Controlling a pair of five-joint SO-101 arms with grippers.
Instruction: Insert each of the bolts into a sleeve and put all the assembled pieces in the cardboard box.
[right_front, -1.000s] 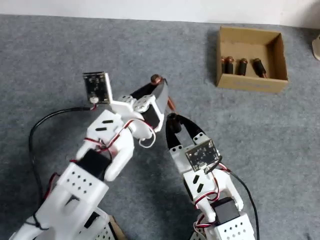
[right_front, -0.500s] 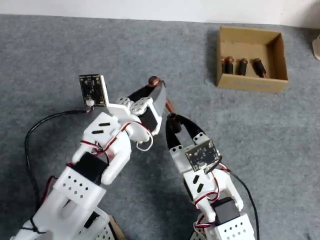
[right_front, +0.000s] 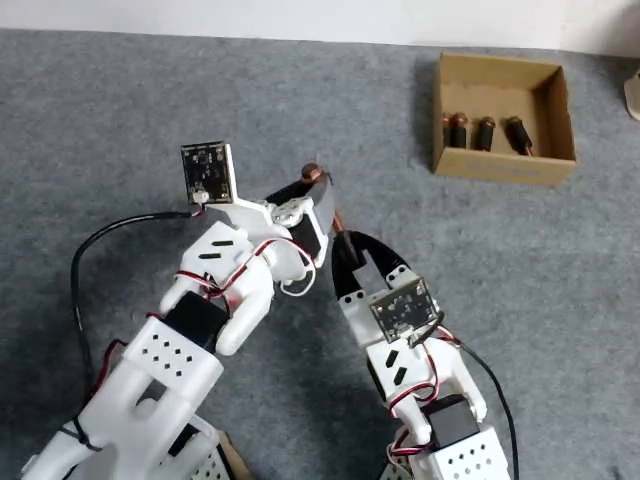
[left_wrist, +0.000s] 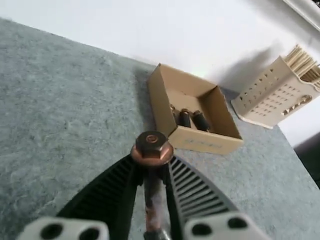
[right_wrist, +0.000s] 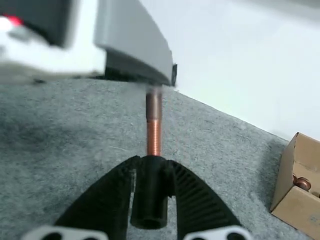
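The left arm (right_front: 215, 300) slants in from the lower left, wrist rolled. Its claw (right_front: 316, 185) is closed on a bolt (left_wrist: 151, 146), with fingers (left_wrist: 187, 182) either side of the shank. The right arm (right_front: 420, 390) stands upright from below. Its claw (right_front: 348, 240) sits just under the left claw, tip toward tip, clamped on a sleeve (right_wrist: 150, 192).

Four assembled pieces (right_front: 484, 131), dark sleeves capped by copper bolt heads, lie in one open brown cardboard box (right_front: 497, 167) at one o'clock on the grey felt table (right_front: 100, 110). At the centre are one copper hex-head bolt (left_wrist: 152, 146) held in the left claw and one black cylindrical sleeve (right_wrist: 150, 192) held in the right claw. There are two white plastic robot arms (right_front: 205, 315). One cream perforated holder of wooden sticks (left_wrist: 272, 97) stands at two o'clock.
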